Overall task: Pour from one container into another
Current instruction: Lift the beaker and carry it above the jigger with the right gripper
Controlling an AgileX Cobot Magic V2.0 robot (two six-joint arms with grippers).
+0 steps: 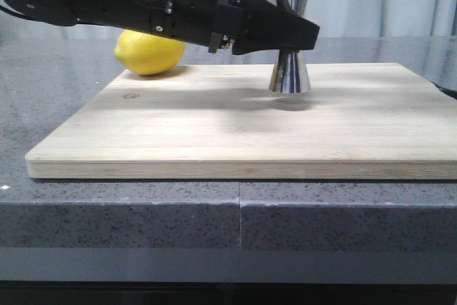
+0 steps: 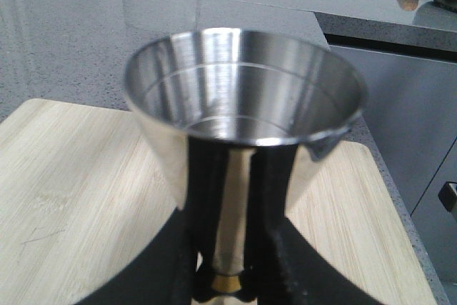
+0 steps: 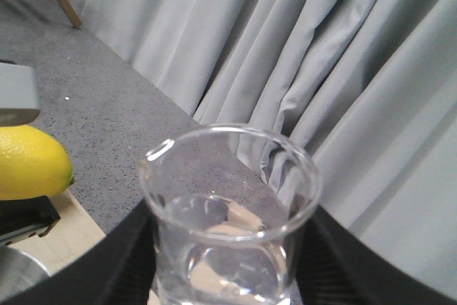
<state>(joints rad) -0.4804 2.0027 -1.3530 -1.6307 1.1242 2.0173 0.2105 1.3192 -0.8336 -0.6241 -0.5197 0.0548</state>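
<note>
The left pincer (image 1: 296,46) clamped the slick, shiny steel hourglass jigger (image 2: 243,126) at its waist, while the right pincer (image 3: 228,287) gripped the fragile clear glass beaker (image 3: 230,226) between its fingers.

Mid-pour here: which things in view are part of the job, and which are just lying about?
Job:
- glass beaker, with clear liquid, in the right gripper
- steel jigger, upright just above the board, left gripper around its waist

Lying about:
- lemon
- wooden cutting board, only the work surface
</note>
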